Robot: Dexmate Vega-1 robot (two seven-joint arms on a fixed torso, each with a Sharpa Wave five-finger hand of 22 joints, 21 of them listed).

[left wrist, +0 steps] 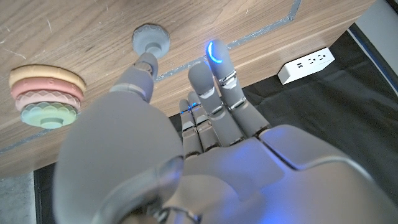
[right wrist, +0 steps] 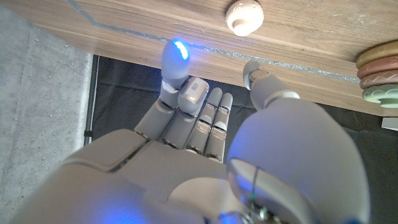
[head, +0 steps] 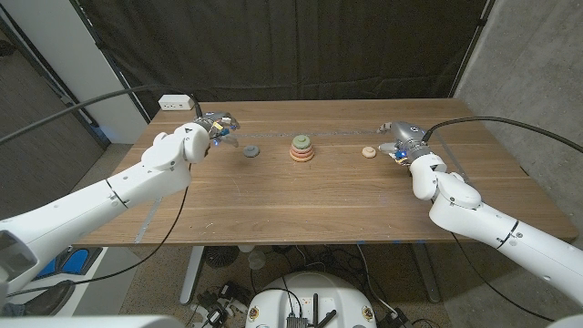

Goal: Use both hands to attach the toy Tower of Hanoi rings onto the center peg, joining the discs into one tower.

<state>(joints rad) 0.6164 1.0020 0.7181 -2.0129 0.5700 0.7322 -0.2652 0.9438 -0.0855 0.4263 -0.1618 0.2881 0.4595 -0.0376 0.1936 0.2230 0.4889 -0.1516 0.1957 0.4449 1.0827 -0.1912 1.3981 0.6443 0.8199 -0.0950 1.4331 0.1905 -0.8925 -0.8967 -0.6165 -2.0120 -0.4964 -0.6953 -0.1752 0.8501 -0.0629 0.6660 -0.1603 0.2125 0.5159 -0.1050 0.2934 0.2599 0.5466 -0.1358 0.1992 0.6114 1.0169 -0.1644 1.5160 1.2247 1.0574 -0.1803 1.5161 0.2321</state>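
The stack of rings (head: 302, 148) stands mid-table towards the far edge. A grey ring (head: 250, 150) lies just left of it, near the left hand (head: 213, 127), fingers spread and holding nothing. A cream ring (head: 369, 152) lies right, beside the right hand (head: 401, 139), likewise spread.

We see even, moderately bright overhead light on the wooden table (head: 301, 200), with soft short shadows and a dark curtain (head: 291, 46) behind. In the wrist views the near hands blur, and blue fingertip lights glow with slight glare.
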